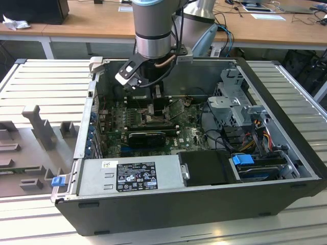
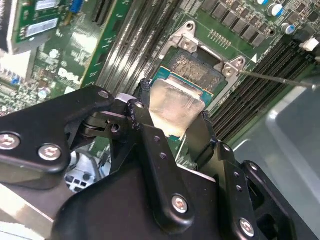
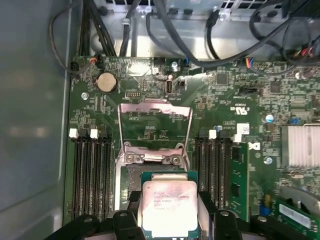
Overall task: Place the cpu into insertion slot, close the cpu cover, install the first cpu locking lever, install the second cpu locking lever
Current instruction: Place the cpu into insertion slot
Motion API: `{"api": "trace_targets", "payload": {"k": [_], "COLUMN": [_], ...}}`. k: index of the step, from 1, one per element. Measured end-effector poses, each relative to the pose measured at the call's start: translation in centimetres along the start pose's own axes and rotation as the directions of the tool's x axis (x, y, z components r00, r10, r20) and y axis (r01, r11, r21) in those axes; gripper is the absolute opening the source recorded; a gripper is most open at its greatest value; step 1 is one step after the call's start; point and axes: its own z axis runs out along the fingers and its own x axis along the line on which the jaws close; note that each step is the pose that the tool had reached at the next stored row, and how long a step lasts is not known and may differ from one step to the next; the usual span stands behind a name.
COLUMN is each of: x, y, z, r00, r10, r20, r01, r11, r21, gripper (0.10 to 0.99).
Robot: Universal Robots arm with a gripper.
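Step 1 in hand: gripper [image 2: 174, 112] clamped on the cpu [image 3: 170, 207], held over the insertion slot [image 2: 192, 67], 12 o'clock of the graphics card [image 1: 148, 138] in the exterior view, cpu cover [image 3: 155, 105] open; seating likely needs square, level alignment.

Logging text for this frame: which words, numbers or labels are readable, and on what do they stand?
Nothing can be quoted.
cpu: lines of print on its face, too blurred to read.
power supply label: dense print, too small to read.
board: white markings, too small to read.
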Motion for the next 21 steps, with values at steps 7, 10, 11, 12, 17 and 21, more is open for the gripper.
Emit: {"api": "trace_targets", "payload": {"k": [7,10,11,12,17,21], "x": [0.61,0.64,0.64,0.64,0.70,0.76], "y": [-0.28,-0.33,-0.35,-0.38,-0.42,-0.45], "z": [1.36,1.96,2.12,2.38,2.85,3.22], "r00": [0.9999,0.9997,0.9997,0.9998,0.9999,1.0000], "r10": [0.010,0.023,0.023,0.022,0.010,0.010], "r20": [0.0008,0.0021,0.0020,0.0018,0.0006,0.0004], "r01": [-0.010,-0.023,-0.023,-0.022,-0.010,-0.010], "r11": [0.9999,0.9997,0.9997,0.9997,0.9999,0.9999], "r21": [0.000,0.002,0.002,0.003,0.004,0.005], "gripper": [0.529,0.529,0.529,0.529,0.529,0.529]}}
